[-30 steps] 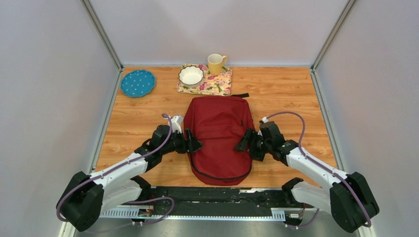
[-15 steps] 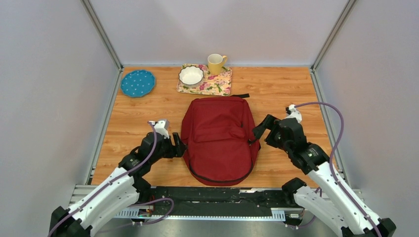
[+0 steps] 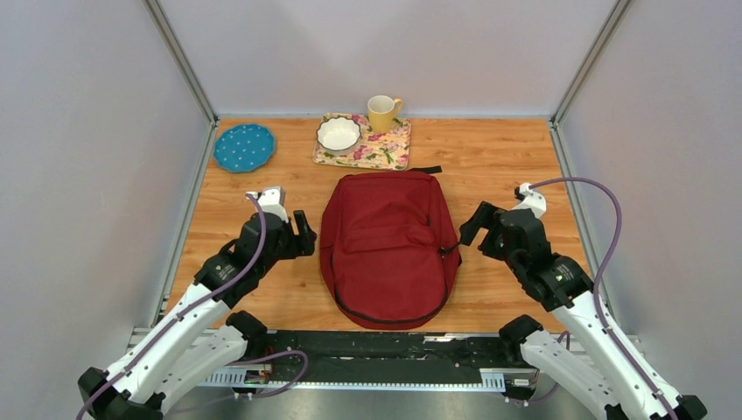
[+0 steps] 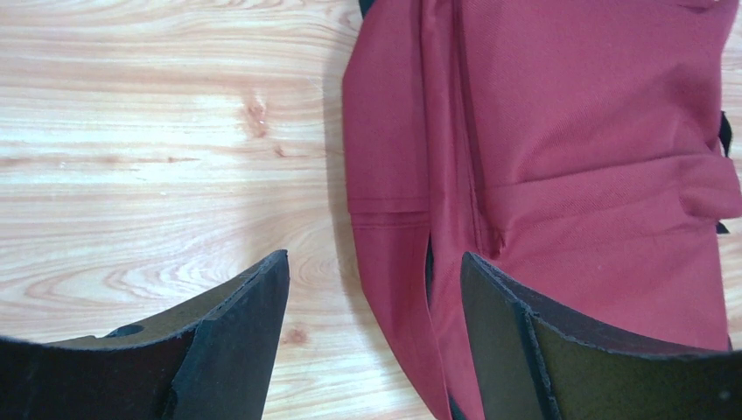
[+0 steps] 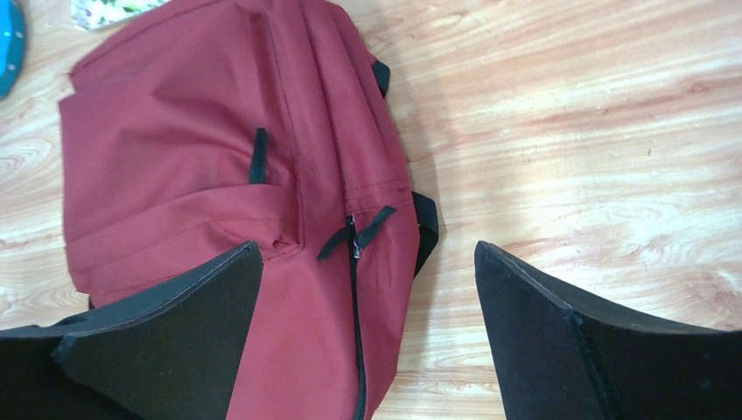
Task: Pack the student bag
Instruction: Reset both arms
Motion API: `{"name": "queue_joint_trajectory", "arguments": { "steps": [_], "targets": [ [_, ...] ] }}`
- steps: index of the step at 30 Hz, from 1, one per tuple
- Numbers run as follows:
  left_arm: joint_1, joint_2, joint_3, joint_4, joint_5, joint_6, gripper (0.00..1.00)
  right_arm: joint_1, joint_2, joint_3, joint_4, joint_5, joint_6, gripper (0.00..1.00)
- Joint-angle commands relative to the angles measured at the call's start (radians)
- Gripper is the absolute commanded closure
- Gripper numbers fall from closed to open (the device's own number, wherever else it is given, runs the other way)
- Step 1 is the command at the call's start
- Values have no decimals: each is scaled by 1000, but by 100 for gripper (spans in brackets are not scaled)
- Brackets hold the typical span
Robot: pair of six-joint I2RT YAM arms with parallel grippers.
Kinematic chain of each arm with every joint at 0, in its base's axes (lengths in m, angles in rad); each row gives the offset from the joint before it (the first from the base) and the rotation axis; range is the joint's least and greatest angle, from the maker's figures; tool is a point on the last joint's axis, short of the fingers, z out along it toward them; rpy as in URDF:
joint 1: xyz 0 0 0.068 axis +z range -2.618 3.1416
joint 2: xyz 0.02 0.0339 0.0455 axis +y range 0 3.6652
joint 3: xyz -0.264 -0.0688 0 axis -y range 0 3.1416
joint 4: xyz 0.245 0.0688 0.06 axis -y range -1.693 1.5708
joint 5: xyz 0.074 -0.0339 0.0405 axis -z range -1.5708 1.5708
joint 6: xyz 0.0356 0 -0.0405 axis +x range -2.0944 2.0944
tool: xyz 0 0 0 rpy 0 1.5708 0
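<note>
The student bag [image 3: 389, 245] is a dark red backpack lying flat in the middle of the table, front pocket up. My left gripper [image 3: 300, 234] hovers just off its left side, open with nothing between its fingers. In the left wrist view the bag [image 4: 569, 131] fills the right half and my left gripper [image 4: 374, 258] straddles its edge from above. My right gripper [image 3: 472, 229] stands open off the bag's right side, apart from it. Between the jaws of the right gripper [image 5: 367, 247], the right wrist view shows the bag [image 5: 201, 175] and its black zipper pull [image 5: 354, 236].
At the back lie a blue dotted plate [image 3: 244, 147] and a floral mat [image 3: 385, 150], which carries a white bowl [image 3: 338, 134] and a yellow mug [image 3: 381, 112]. Grey walls close in both sides. A black strap [image 5: 426, 223] pokes out from the bag's right edge.
Both grippers have let go of the bag's sides and drawn back outward, their jaws opening wider. The bag still lies flat in the same place.
</note>
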Motion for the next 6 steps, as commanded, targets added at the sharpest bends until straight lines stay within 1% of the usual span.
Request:
{"name": "queue_joint_trajectory", "arguments": {
  "steps": [1,6],
  "targets": [
    [2,-8,29,-9,-20,69,20,-1,-10,87,27,34,-50,6],
    [2,-25,21,5,-5,89,20,-1,-38,90,47,39,-60,5]
  ]
}}
